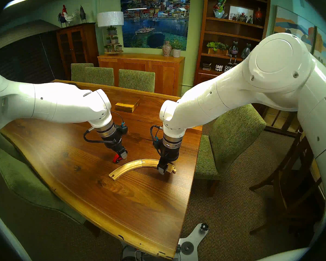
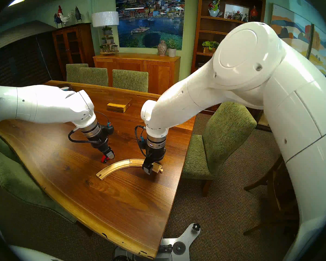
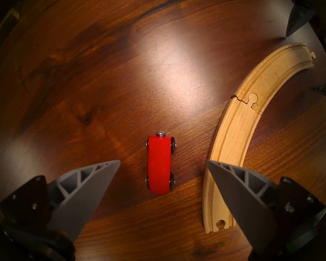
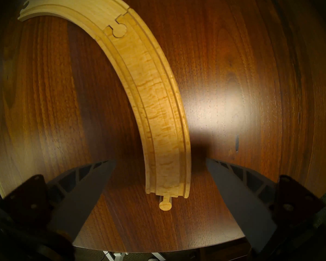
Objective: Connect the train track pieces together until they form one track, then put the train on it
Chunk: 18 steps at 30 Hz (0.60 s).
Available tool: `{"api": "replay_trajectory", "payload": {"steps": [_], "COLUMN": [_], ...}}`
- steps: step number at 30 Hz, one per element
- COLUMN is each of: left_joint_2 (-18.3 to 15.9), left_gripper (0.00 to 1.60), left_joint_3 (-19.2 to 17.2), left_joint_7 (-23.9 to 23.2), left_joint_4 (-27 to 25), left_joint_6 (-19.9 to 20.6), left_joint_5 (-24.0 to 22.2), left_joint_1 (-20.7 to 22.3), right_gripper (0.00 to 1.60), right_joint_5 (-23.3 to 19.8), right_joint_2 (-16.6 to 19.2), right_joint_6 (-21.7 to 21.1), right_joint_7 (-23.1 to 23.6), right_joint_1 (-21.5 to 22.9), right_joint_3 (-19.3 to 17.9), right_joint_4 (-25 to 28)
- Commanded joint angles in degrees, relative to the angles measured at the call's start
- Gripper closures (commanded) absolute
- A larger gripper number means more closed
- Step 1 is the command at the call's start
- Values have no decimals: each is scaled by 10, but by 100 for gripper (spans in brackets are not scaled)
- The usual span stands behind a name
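Both arms are down low over the counter (image 1: 68,179) right now. The two pale curved pieces sit locked peg-in-hole, one track (image 1: 134,165) arcing across the wood, seam showing plainly at its middle. There's a slight step at the outer edge of that seam in the left wrist view, so the joint may not be perfectly flush; hard to say.

The left pincer (image 3: 163,160) hangs spread wide above the train (image 3: 159,165), a finger either side of it, neither one touching. The little red car stands on its four black wheels on bare wood, just beside the track's inner... no, its outer curve, not on the grooves.

Over on the other side, the right pincer (image 4: 159,160) is spread wide too, straddling the track's free peg end (image 4: 165,205) with clear wood showing between each finger and the rail. It holds nothing.

Farther back on the counter lies a rectangular wooden block (image 1: 127,105), well apart from everything.
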<state>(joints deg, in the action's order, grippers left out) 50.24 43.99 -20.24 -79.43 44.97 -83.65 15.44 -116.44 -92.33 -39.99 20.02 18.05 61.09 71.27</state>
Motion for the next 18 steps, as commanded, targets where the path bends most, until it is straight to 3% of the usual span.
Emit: {"api": "replay_trajectory", "payload": {"steps": [1,16,17,18], "left_joint_2": [17,24,24,24], "left_gripper": [0,0,4,19], "left_joint_3": [-8,-6,-6,-6], "left_joint_7": [-4,-13,-14,-15], "left_joint_4": [19,35,35,36], "left_joint_6": [0,-3,-3,-3], "left_joint_5": [1,7,7,8], "left_joint_1": [2,-13,-14,-14], "right_gripper": [0,0,0,0], "right_joint_5": [-1,-6,-7,-7], "right_joint_2": [5,10,10,10], "right_joint_6": [0,-2,-2,-2], "right_joint_7": [-5,-13,-14,-14], "right_joint_1": [16,19,19,19], "right_joint_3": [-2,-3,-4,-4], "right_joint_4": [-3,6,7,7]}}
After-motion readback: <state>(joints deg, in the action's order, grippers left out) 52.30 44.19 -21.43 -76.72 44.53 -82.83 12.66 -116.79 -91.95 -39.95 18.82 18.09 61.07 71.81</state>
